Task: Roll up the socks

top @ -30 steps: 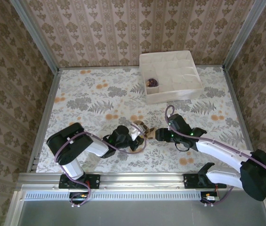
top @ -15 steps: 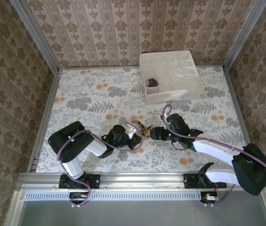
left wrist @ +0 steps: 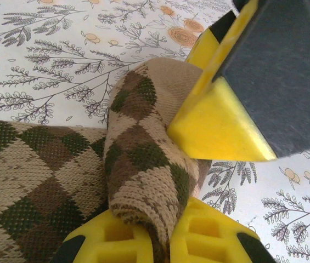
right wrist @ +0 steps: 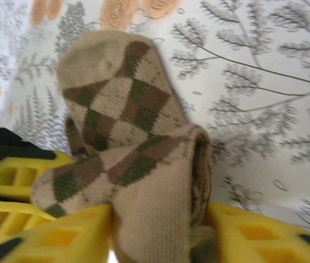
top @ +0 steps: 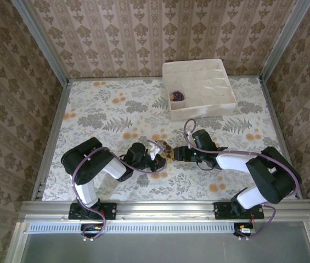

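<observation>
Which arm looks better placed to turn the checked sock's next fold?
Probably right: the right tool is closing on the argyle sock at its folded bundle, with loose fabric beyond. The left tool is shut on the same sock, likely anchoring it.

- Top view: bright, even light from overhead. The arms cast faint, soft shadows on the table [top: 105,112].
- Left wrist view: well lit. The knit of the argyle sock [left wrist: 138,159] is crisp, while the near yellow fingers [left wrist: 209,123] look soft-edged.
- Right wrist view: softer overall. The sock's weave is slightly blurred, and the table print smears toward the left edge.
</observation>
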Robot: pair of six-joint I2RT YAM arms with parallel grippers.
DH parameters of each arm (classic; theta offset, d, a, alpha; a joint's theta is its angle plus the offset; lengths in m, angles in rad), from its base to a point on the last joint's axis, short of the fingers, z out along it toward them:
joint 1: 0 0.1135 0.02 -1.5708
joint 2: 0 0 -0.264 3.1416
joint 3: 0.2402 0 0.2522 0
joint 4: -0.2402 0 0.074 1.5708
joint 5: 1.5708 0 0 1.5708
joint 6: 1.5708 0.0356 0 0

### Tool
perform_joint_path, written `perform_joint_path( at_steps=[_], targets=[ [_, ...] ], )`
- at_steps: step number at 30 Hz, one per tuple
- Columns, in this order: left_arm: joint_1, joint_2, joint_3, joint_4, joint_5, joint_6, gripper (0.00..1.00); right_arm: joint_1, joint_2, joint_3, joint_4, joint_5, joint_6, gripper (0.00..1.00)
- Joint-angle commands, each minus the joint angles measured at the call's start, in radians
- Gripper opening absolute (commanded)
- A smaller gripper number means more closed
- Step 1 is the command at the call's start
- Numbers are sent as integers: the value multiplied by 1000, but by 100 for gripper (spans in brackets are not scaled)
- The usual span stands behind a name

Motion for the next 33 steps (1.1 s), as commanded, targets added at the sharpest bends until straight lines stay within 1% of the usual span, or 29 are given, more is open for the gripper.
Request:
perform_joint_path(
  at_steps=[1, 6, 8, 10, 12, 13, 15, 18, 21, 24, 25, 28, 30, 33],
  targets=[
    [-2, 15, 30, -46, 66, 6, 0, 5, 37, 22, 60, -109, 3, 34],
    [0, 6, 57, -110, 91, 36, 1, 5, 29, 5, 81, -120, -3, 9],
    [6, -9, 62, -131, 98, 46, 11, 5, 12, -1, 67, -114, -8, 1],
    [20, -40, 61, -163, 104, 54, 30, 6, -18, -4, 27, -84, -21, 0],
    [50, -84, 51, -185, 118, 47, 45, 6, -49, -12, -19, -46, -33, 0],
    [70, -107, 41, -185, 126, 37, 49, 8, -64, -20, -33, -28, -37, 0],
    [128, -167, 21, -186, 149, 7, 52, 12, -89, -40, -55, 8, -42, 0],
    [195, -254, 21, -266, 180, -3, 53, 28, -144, -63, -83, 52, -54, 0],
    [227, -320, 47, -402, 160, 22, 52, 48, -165, -80, -93, 87, -58, 0],
    [236, -319, 106, -574, 111, 12, 44, 76, -183, -94, -96, 130, -62, 0],
    [233, -305, 119, -598, 111, -5, 41, 86, -188, -100, -96, 148, -62, 0],
    [206, -258, 113, -560, 98, -83, 34, 115, -197, -102, -103, 188, -61, 0],
    [170, -232, 99, -499, 84, -105, 32, 134, -194, -94, -123, 208, -61, 0],
    [109, -240, 53, -387, 11, -59, 33, 155, -183, -74, -166, 225, -62, 0]
  ],
)
